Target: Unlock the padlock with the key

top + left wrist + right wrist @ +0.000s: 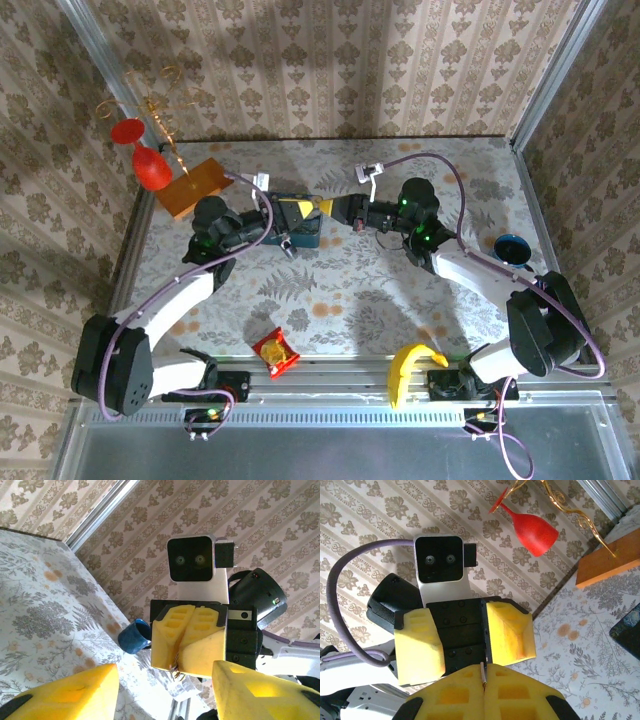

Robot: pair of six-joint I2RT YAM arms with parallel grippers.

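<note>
The top view takes in the table (380, 290) and both arms, whose two grippers meet tip to tip near its centre, above a blue painted tin (303, 232). The left gripper (297, 210) comes in from 9 o'clock and the right gripper (325, 208) from 3 o'clock. A tiny dark grey thing (287, 241) touches the tin's 6 o'clock edge. It looks like the padlock, but it is too small to be sure.

The same view counts one red goblet (150, 165) and one orange wooden block (190, 188) at 10 o'clock, and one blue cup (512, 248) at 3 o'clock. One banana (405, 370) and one red snack packet (275, 352) lie along the near edge.

The left wrist camera gives what the top view cannot: its own yellow fingers (65, 695) stand well apart with nothing between them. Straight ahead, the right gripper (177, 665) has its fingers pressed together, a small bit of metal showing at their tips. The cup sits at 9 o'clock of it.

The right wrist camera shows its own fingers (450, 697) closed on a thin brassy strip, apparently the key (483, 672), seen edge-on. Facing it is the left gripper (465, 640), jaws spread. The goblet and block appear at 1 o'clock and a corner of the tin at 3 o'clock.
</note>
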